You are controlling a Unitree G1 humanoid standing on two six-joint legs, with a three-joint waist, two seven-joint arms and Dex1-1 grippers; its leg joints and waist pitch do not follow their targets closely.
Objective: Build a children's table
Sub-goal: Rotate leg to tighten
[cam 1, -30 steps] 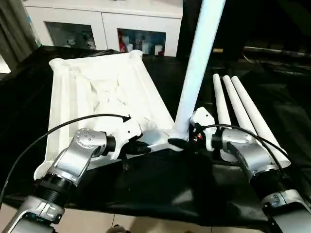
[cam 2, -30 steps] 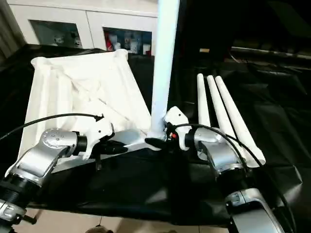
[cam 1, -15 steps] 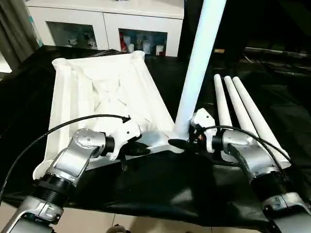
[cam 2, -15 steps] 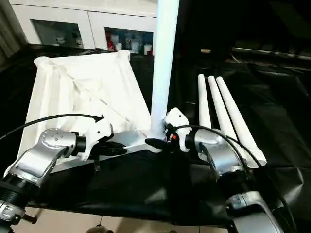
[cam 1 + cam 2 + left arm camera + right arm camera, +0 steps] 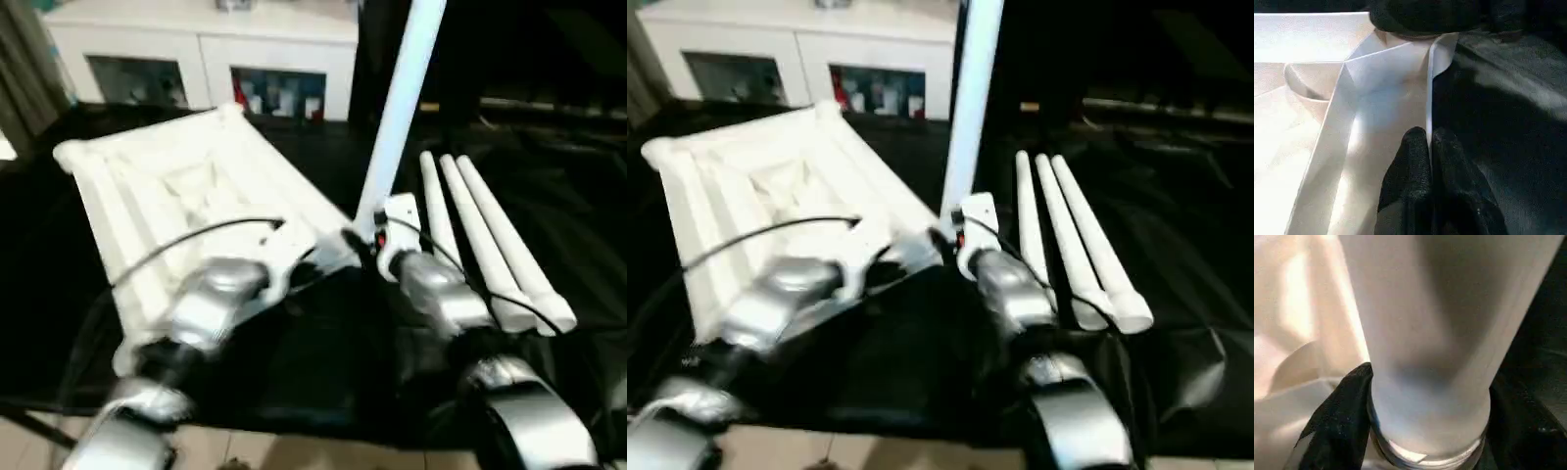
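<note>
White plastic shows our progress: the tabletop (image 5: 186,186) lies underside up on the black cloth (image 5: 323,352), our left gripper (image 5: 1429,147) pinches its rim, our right gripper (image 5: 1425,431) clasps the first leg (image 5: 397,117) upright in a corner socket, three legs (image 5: 480,235) still wait beside.

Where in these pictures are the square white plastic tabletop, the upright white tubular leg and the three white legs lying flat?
square white plastic tabletop (image 5: 167,181), left eye view, ribbed underside.
upright white tubular leg (image 5: 400,108), left eye view, mid-shaft.
three white legs lying flat (image 5: 1068,240), right eye view, middle leg's shaft.
</note>
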